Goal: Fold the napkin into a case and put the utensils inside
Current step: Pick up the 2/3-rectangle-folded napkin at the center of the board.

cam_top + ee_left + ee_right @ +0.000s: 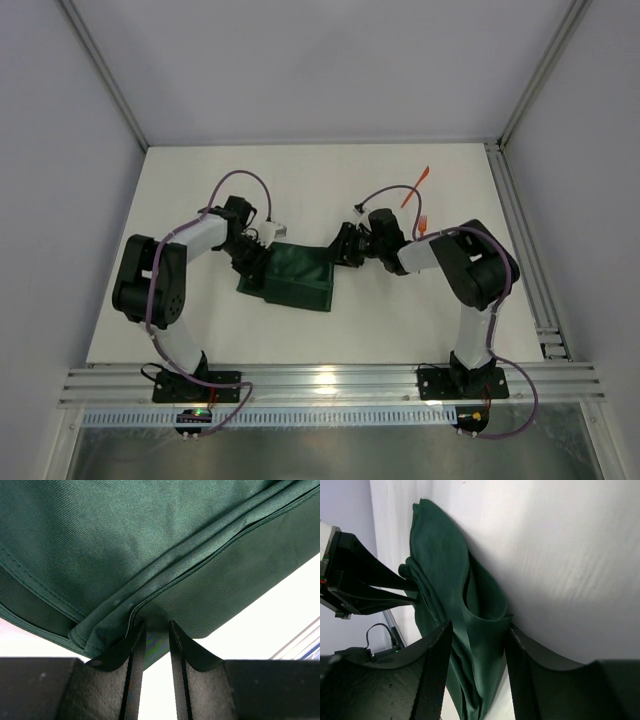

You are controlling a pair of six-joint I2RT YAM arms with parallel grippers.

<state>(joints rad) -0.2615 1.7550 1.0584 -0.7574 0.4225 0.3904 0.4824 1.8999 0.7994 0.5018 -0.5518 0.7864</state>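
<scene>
You are risking a collapsed fold: both arms are working opposite ends of the napkin (290, 280), and an uneven pull or early release would be letting the layers slide apart. The left gripper (156, 630) is resting with parted fingers at the stacked hemmed edges at the cloth's left end. The right gripper (476, 645) is straddling the right end with cloth between its jaws; you cannot tell whether it is gripping. The napkin is lying mid-table, dark green, layered. The 2 orange utensils (416, 200) are lying well apart, outside it.
</scene>
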